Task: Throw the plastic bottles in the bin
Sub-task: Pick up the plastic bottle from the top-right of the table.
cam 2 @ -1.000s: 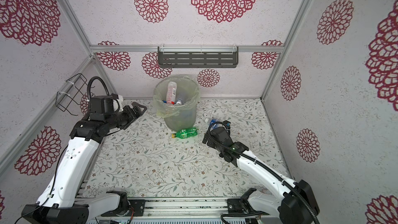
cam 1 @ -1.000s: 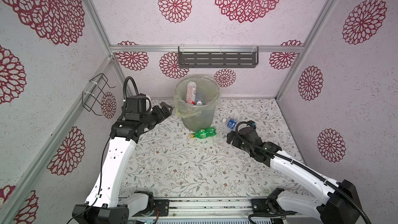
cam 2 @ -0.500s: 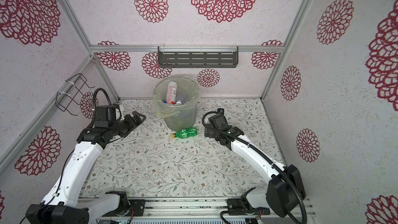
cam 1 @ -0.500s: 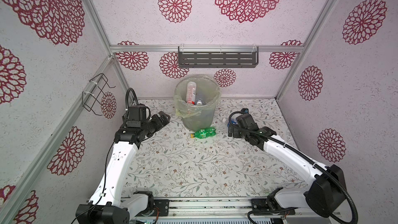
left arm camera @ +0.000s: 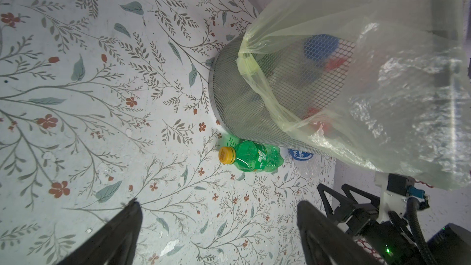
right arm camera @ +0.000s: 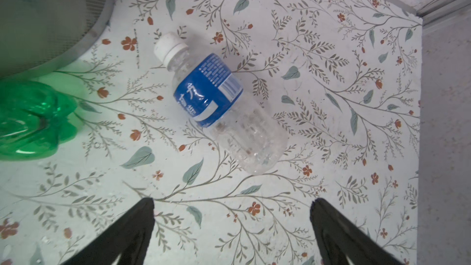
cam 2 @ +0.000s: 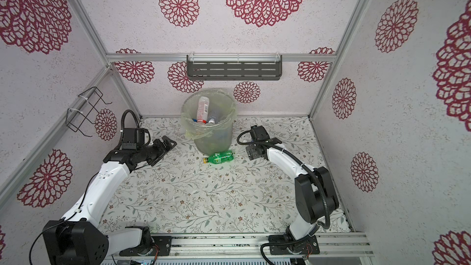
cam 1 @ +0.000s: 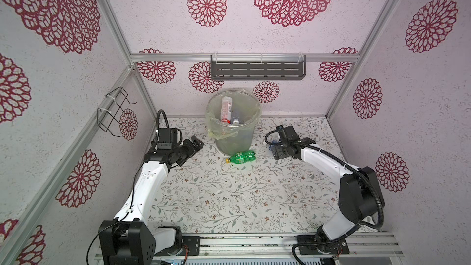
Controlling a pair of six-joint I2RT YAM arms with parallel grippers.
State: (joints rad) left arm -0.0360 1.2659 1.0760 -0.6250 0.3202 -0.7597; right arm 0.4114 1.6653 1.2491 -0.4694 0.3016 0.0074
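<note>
Right gripper, jaws spread and empty, has swung in beside the bin, which already holds bottles. Left gripper, likewise spread, has sunk away from it. Green bottle lies at the bin's base. Blue-labelled water bottle lies under the right jaws and is probably the next pickup.

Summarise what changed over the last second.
Right claw moved back and now hovers open over the blue-label bottle; its elbow rose. Left claw dropped from beside the bin rim toward the table, open and empty. Nothing grasped or released. Green bottle, bin and its contents unchanged.
</note>
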